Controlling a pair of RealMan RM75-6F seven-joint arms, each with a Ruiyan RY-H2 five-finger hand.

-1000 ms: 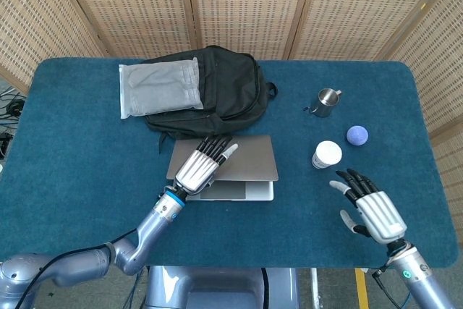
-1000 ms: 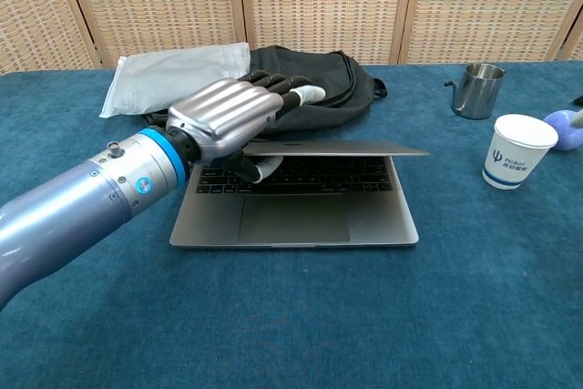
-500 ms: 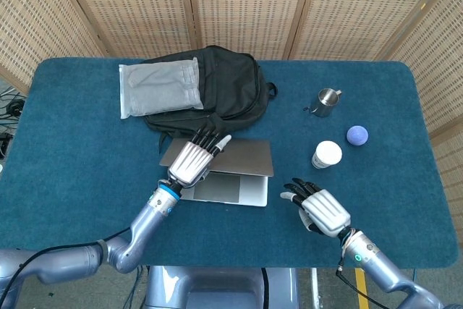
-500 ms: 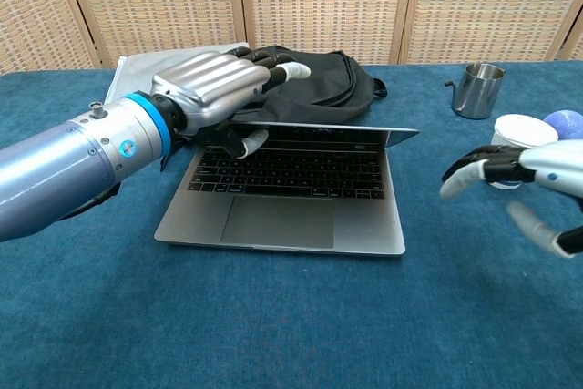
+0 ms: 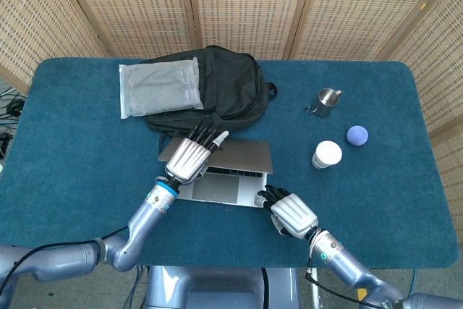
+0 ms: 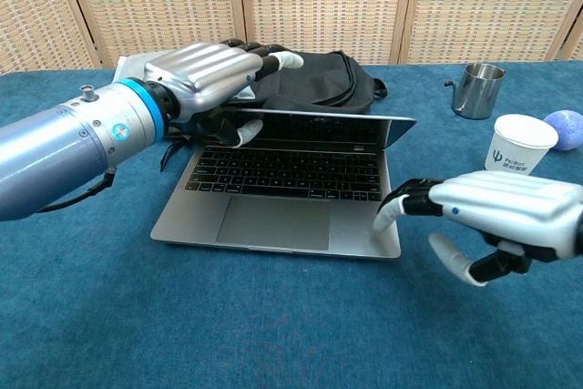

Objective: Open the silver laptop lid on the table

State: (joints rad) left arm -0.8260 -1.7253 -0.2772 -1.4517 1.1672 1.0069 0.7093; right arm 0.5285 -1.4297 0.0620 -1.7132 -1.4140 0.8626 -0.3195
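Observation:
The silver laptop [image 6: 273, 222] sits mid-table with its lid [image 6: 319, 130] raised partway, so the keyboard shows. My left hand [image 6: 205, 75] grips the lid's left top edge, fingers lying over it and the thumb underneath. From above, the left hand [image 5: 188, 158] covers the left part of the lid [image 5: 242, 155]. My right hand [image 6: 492, 218] hovers low at the base's front right corner, fingers spread and curved, with the fingertips [image 6: 393, 209] at the corner's edge. In the head view the right hand [image 5: 291, 213] lies just right of the laptop's front.
A black backpack [image 5: 224, 88] lies right behind the laptop with a white pouch [image 5: 159, 86] on it. To the right stand a steel cup [image 5: 327, 102], a paper cup [image 5: 327, 154] and a blue ball [image 5: 357, 134]. The table's front edge is close below the right hand.
The lid has gone from nearly flat to partway up under the left hand. The right hand has swept in from the right to the laptop's front right corner. The laptop shifted slightly left.

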